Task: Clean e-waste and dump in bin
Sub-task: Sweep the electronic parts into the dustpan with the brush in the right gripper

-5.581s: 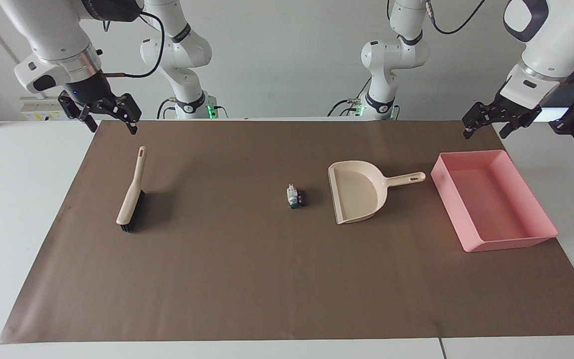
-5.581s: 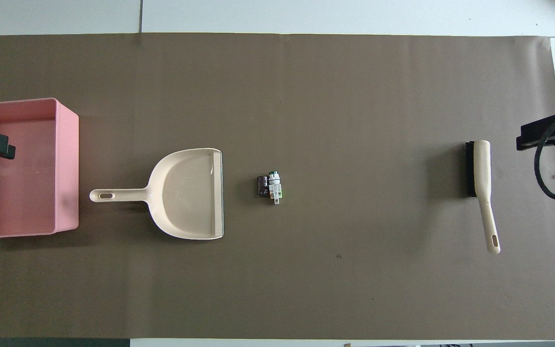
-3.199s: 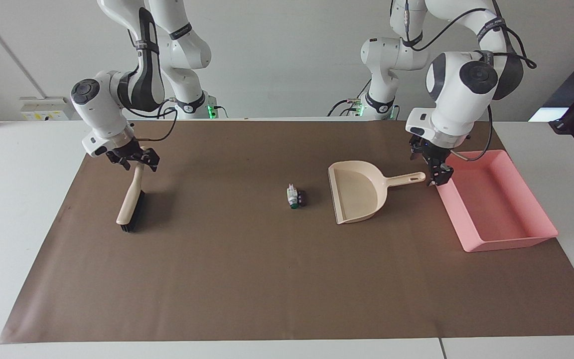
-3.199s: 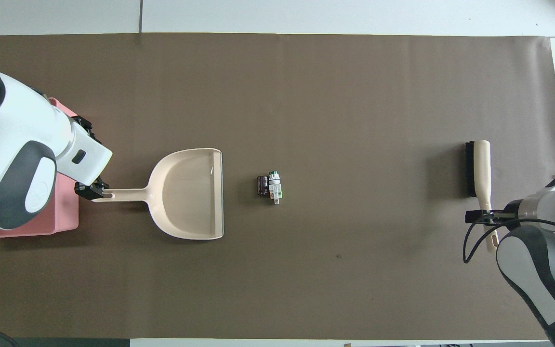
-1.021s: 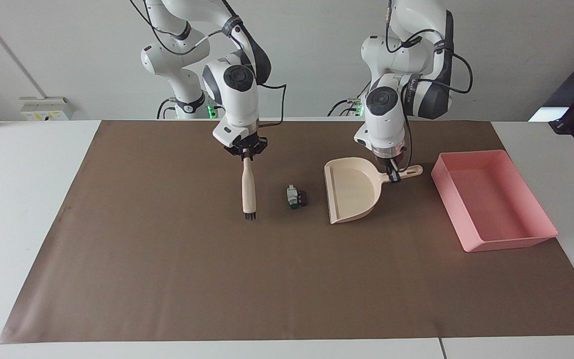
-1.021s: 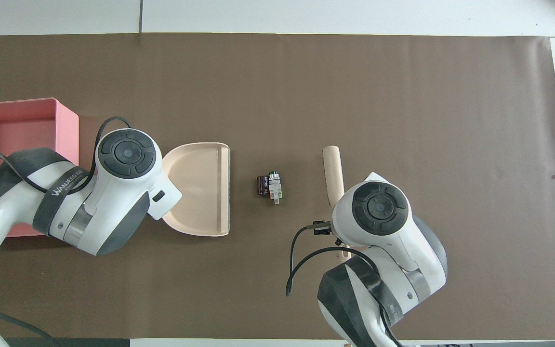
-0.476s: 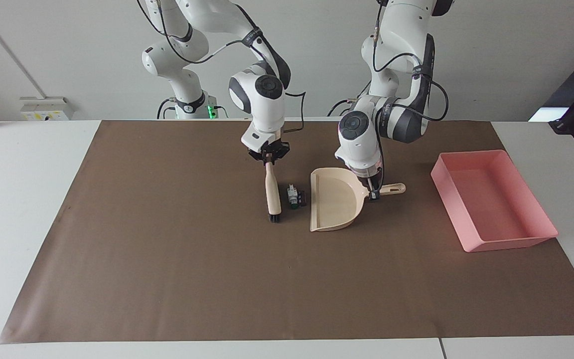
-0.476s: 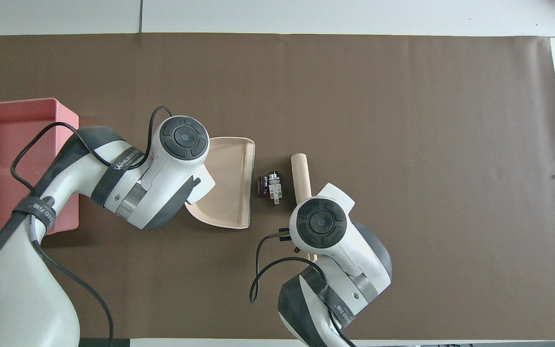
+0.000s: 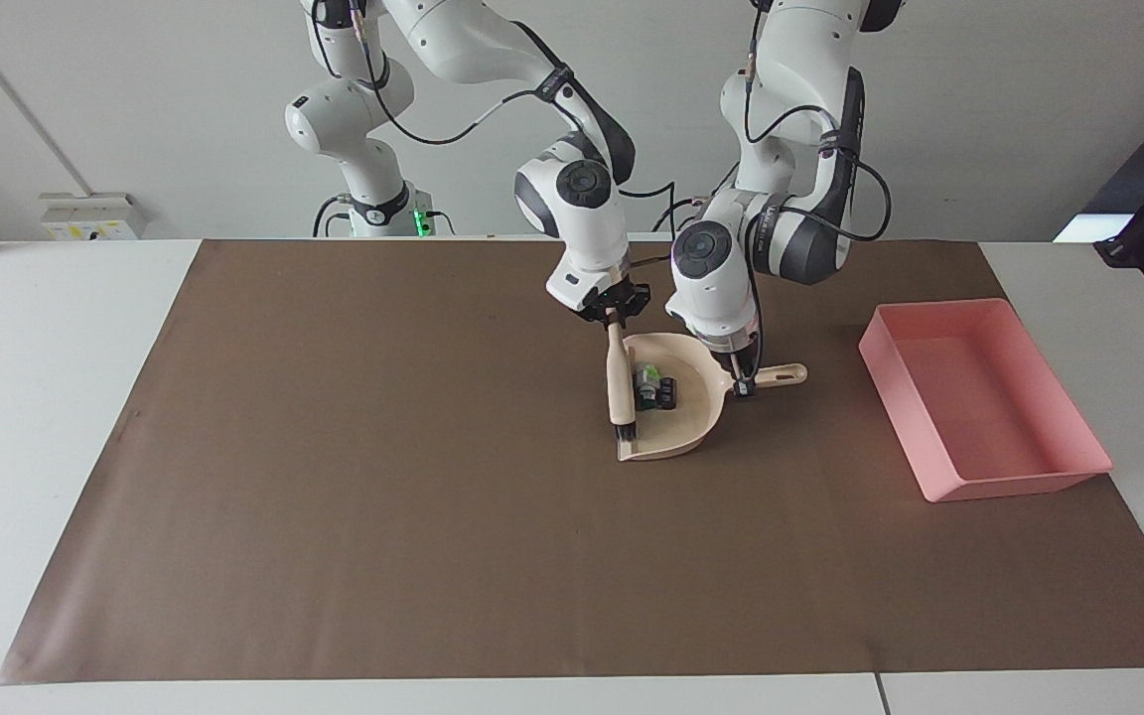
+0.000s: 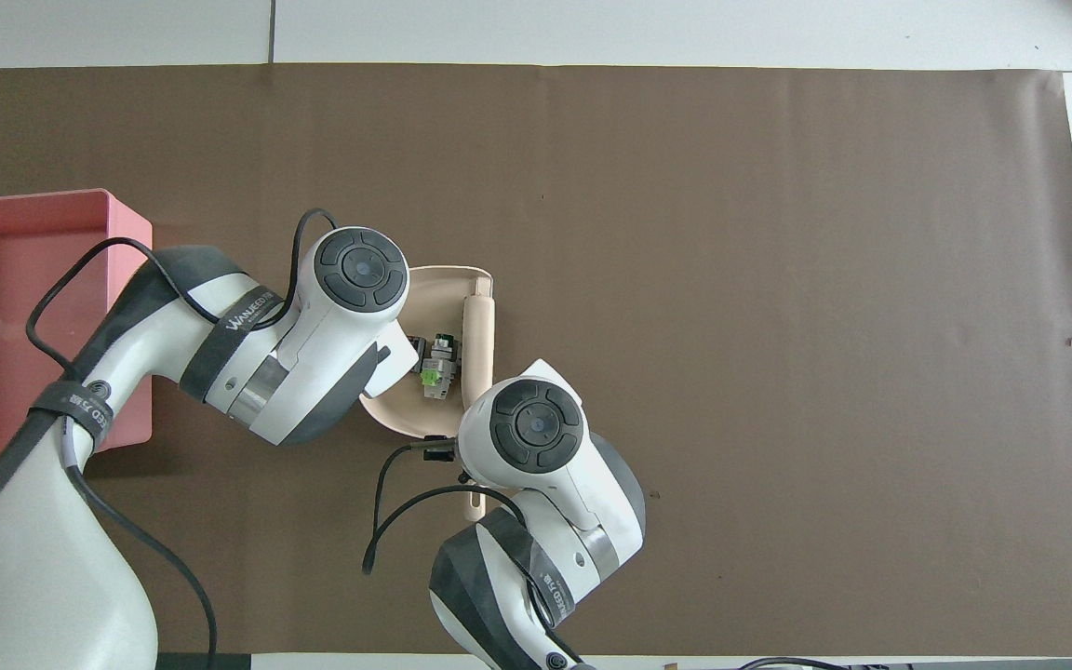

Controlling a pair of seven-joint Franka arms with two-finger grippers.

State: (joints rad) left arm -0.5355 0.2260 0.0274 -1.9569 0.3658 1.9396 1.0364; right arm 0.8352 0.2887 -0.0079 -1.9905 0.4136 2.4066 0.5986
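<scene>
The e-waste [image 9: 653, 389], a small white, green and black cluster, lies inside the beige dustpan [image 9: 696, 412]; it also shows in the overhead view [image 10: 438, 366]. My left gripper [image 9: 743, 382] is shut on the dustpan's handle [image 9: 781, 375]. My right gripper [image 9: 612, 310] is shut on the handle of a beige brush [image 9: 619, 382], whose black bristles rest at the dustpan's open mouth. In the overhead view the brush [image 10: 478, 326] lies across the mouth of the dustpan [image 10: 438, 284], and both grippers are hidden under their wrists. The pink bin [image 9: 1014, 485] stands at the left arm's end of the table.
A brown mat [image 9: 433, 516] covers most of the white table. In the overhead view the bin [image 10: 131, 326] is partly covered by the left arm.
The right gripper has swept the brush toward the dustpan and pushed the e-waste off the mat into it. The dustpan has moved a little away from the bin.
</scene>
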